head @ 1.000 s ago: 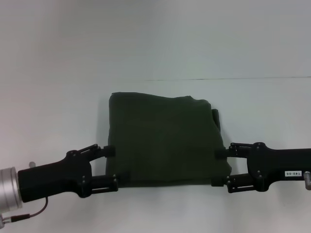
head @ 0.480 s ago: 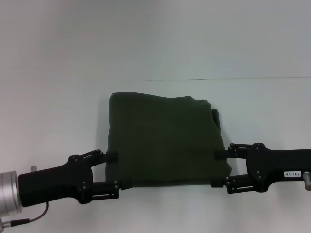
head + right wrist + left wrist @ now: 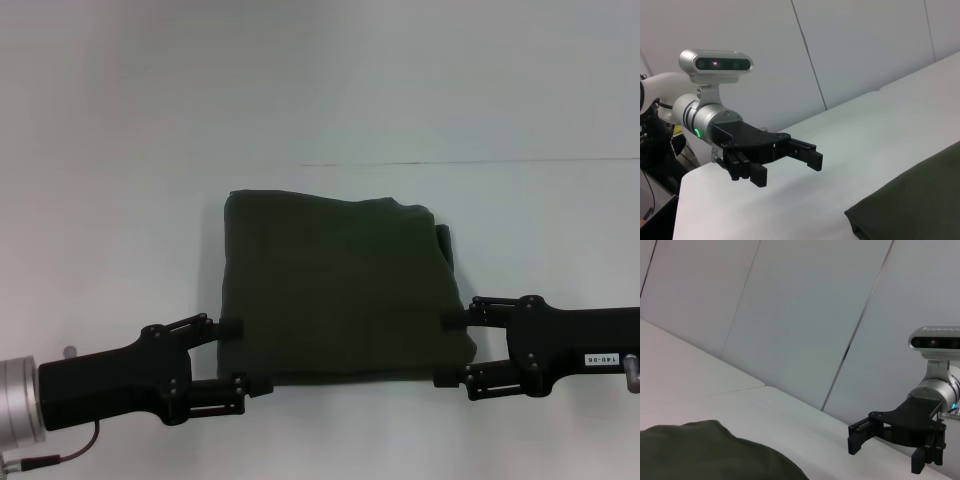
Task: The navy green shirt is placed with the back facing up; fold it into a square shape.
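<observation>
The navy green shirt (image 3: 340,290) lies folded into a rough square in the middle of the white table, its plain side up; a small fold of cloth sticks out at its right edge. My left gripper (image 3: 242,356) is open at the shirt's near left corner, its fingers above the cloth edge. Open as well, my right gripper (image 3: 448,349) sits at the near right corner. The left wrist view shows the shirt (image 3: 705,452) and the right gripper (image 3: 885,452) beyond it. The right wrist view shows the shirt (image 3: 920,200) and the left gripper (image 3: 787,169).
The white table (image 3: 120,230) stretches bare around the shirt to a back edge (image 3: 500,162), with a pale panelled wall (image 3: 790,315) behind it. A cable trails from the left arm's wrist (image 3: 70,445) near the front left.
My left gripper has moved a little toward the near edge, still over the shirt's left corner. The right gripper and the shirt have stayed put.
</observation>
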Tool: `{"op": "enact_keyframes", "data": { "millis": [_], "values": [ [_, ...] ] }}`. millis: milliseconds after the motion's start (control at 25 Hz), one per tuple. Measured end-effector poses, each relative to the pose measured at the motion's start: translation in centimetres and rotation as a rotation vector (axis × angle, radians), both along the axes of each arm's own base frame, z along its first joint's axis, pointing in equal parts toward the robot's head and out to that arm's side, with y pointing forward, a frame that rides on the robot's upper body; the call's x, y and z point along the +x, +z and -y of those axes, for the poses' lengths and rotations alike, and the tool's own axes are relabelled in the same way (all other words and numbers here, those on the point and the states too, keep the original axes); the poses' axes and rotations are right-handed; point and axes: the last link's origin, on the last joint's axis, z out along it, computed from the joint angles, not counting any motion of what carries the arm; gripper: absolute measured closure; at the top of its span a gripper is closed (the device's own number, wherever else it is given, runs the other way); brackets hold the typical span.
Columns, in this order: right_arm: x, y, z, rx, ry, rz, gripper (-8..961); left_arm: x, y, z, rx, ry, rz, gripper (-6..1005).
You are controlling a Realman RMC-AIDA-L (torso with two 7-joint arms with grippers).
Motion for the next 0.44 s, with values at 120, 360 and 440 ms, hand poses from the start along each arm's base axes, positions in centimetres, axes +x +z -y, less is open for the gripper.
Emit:
{"op": "enact_keyframes", "data": {
  "millis": [120,360,440],
  "values": [
    [0.03,0.00,0.02,0.000,-0.001,0.000,53,-0.01,-0.01,0.01,-0.003,0.004,0.001,65],
    [0.06,0.00,0.04,0.000,-0.003,0.000,53,-0.01,-0.01,0.00,-0.004,0.005,0.001,65],
    [0.06,0.00,0.04,-0.001,-0.003,0.000,53,0.01,-0.01,-0.01,-0.004,0.005,0.001,65]
  ]
}}
